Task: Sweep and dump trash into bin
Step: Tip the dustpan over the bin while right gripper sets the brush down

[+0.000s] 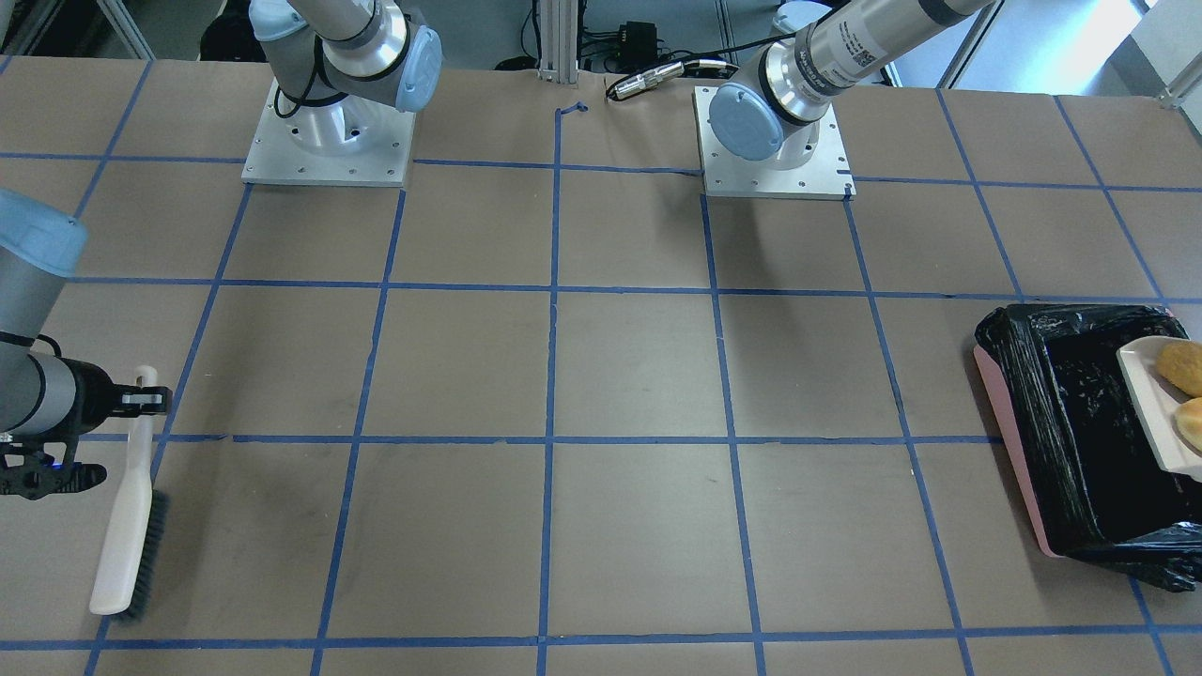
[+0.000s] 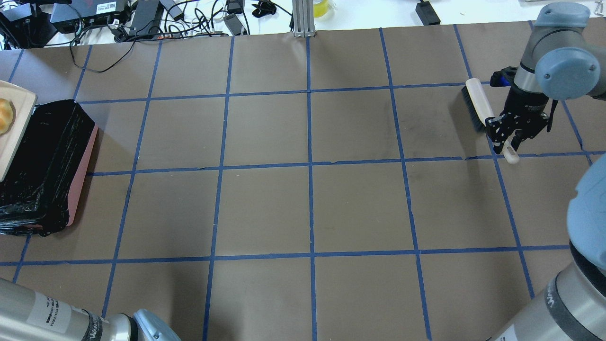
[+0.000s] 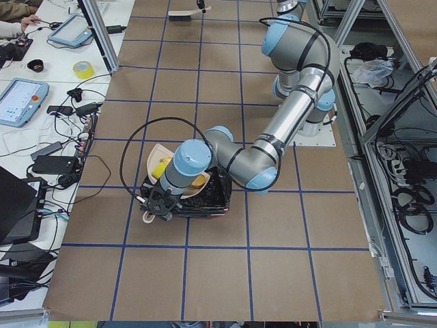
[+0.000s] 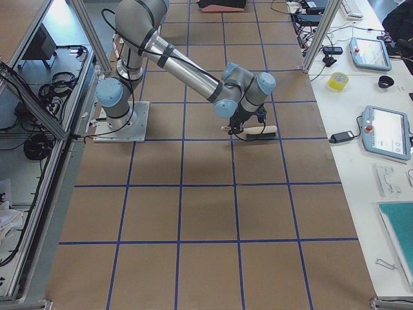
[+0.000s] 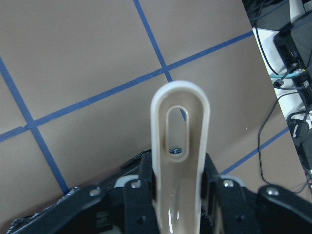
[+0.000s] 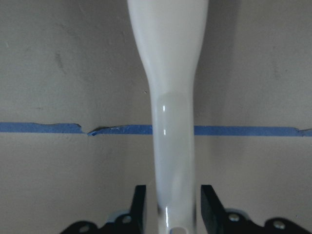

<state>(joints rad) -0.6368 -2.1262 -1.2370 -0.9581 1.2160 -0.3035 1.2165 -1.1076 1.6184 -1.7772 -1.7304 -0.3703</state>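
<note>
Left gripper (image 5: 178,187) clamps the dustpan (image 1: 1150,399) handle, holding the pan over the bin (image 1: 1080,432) at the table (image 1: 601,376) edge. Three pieces of trash (image 1: 1185,368) lie in the pan. Right gripper (image 2: 510,140) has opened around the brush (image 1: 127,521) handle at the opposite end, bristles on the table. The exterior left view alone shows the left arm above the bin; cables and tablets lie beyond the table.

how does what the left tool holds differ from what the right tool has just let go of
The left tool grips a beige dustpan carrying trash, raised over the black-lined bin. The right tool has just let go of a white brush with dark bristles, low at the table's opposite end. Both have a pale handle.
</note>
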